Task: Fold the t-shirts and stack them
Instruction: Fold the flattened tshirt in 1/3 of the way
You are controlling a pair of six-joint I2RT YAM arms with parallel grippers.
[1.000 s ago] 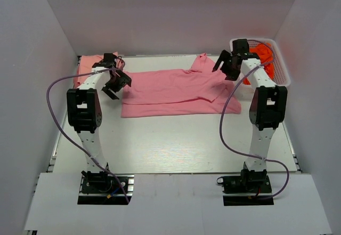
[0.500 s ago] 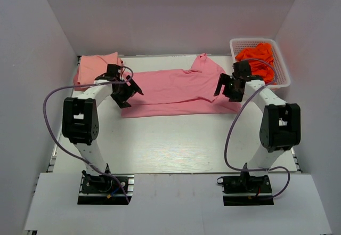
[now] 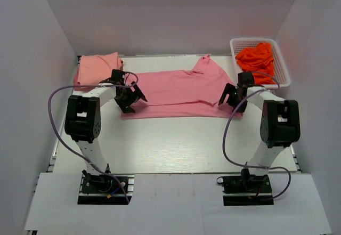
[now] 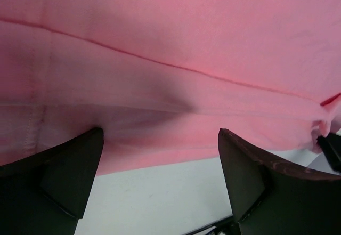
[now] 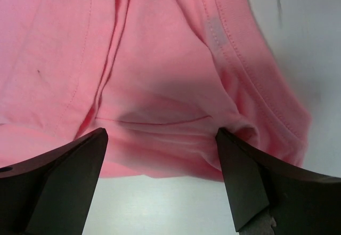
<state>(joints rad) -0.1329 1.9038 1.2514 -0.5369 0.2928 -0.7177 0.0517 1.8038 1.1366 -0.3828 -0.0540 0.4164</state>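
White walls close in the white table (image 3: 176,144), and across its far half we see the rose pink t-shirt (image 3: 178,88) lying partly folded in a long band. The paler salmon t-shirt (image 3: 96,67) sits folded in the far left corner, and a white basket (image 3: 282,70) of orange cloth (image 3: 257,58) stands far right. Our left gripper (image 3: 128,97) hangs low over the band's left end and our right gripper (image 3: 233,97) over its right end, both with jaws spread wide and gripping nothing.
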